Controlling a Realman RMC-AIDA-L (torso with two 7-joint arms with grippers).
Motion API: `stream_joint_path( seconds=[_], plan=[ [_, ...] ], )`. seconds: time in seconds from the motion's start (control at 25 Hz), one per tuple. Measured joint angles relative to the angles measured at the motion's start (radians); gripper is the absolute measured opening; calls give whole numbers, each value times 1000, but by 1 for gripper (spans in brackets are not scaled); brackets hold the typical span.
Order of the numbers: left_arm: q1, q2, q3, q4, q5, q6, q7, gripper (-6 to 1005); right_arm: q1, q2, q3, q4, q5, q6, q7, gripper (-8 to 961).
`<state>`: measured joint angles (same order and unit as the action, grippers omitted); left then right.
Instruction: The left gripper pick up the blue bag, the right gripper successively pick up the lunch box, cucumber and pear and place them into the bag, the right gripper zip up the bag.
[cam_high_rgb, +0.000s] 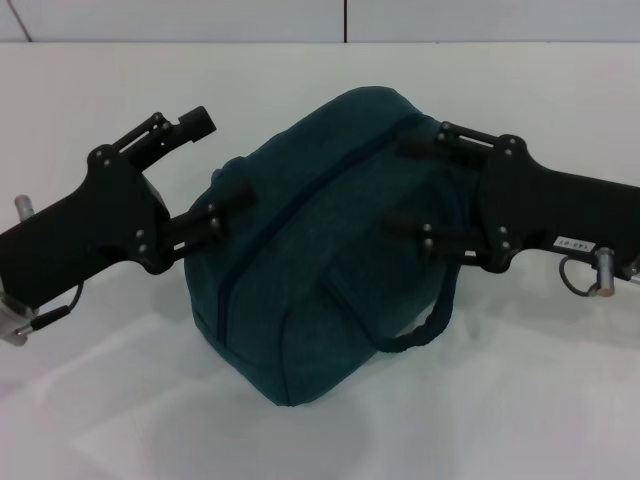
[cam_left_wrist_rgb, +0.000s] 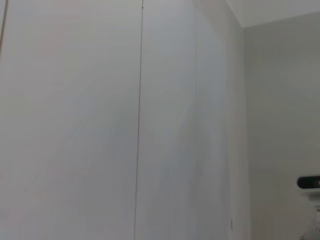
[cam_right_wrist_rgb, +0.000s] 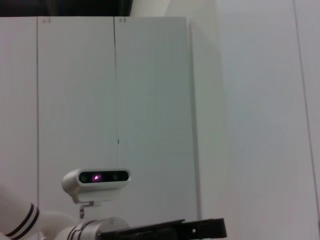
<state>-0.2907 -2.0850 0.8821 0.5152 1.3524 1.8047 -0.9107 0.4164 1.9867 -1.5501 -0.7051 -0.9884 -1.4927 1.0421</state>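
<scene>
The blue bag (cam_high_rgb: 320, 250) lies on the white table (cam_high_rgb: 100, 400), tilted, its zipper line (cam_high_rgb: 262, 235) running along the top and looking closed. My left gripper (cam_high_rgb: 208, 165) is at the bag's left side and stands open; its lower finger (cam_high_rgb: 212, 218) is above the fabric and the upper one points away. My right gripper (cam_high_rgb: 398, 185) is open over the bag's right upper part, with both fingers above the cloth. A rope handle (cam_high_rgb: 425, 328) hangs at the bag's front right. The lunch box, cucumber and pear are out of view.
A wall edge (cam_high_rgb: 345, 20) runs behind the table. Both wrist views face white cabinet panels (cam_left_wrist_rgb: 140, 120). The right wrist view also shows the left arm's wrist camera (cam_right_wrist_rgb: 95, 179) and a black bar (cam_right_wrist_rgb: 200, 229) at its lower edge.
</scene>
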Motion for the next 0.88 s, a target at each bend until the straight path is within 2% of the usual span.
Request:
stream_joint_path(
  seconds=[0.16,0.24,0.48,0.88],
  plan=[
    [-4,0,0,-1,3,0,6,793,-22,20,32,-4,0,0,-37,780],
    [-7,0,0,-8,3,-1,11,808,-27,24,38,-5,0,0,-49,779],
    [-10,-1,2,-15,0,-1,14,872,-28,26,41,3,16,0,-74,775],
    [-13,-2,5,-26,-4,-3,22,872,-21,31,40,72,106,-3,-139,770]
  ],
)
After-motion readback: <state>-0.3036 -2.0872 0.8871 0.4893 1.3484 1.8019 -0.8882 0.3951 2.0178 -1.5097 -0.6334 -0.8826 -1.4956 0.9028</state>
